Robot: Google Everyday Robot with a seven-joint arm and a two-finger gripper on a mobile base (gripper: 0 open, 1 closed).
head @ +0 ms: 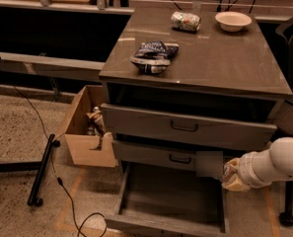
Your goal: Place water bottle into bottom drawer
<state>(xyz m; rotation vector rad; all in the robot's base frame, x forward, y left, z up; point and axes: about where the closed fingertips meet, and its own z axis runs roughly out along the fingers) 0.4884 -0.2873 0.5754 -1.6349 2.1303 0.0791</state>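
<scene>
The bottom drawer (169, 197) stands pulled out at the foot of the grey cabinet, its floor bare. My gripper (232, 176), on the white arm coming in from the right, hangs low beside the drawer's right side, just above its rim. It is shut on the water bottle (228, 168). Only a small clear part of the bottle shows between the yellowish fingers (235, 182). A flat grey patch to the left of the gripper hides the rest of the bottle.
The two upper drawers (185, 127) are partly pulled out above. On the cabinet top lie a dark chip bag (153, 56), a crushed green-white can (185, 21) and a white bowl (233, 20). An open cardboard box (87, 135), a black pole (41, 172) and a cable are on the floor at left.
</scene>
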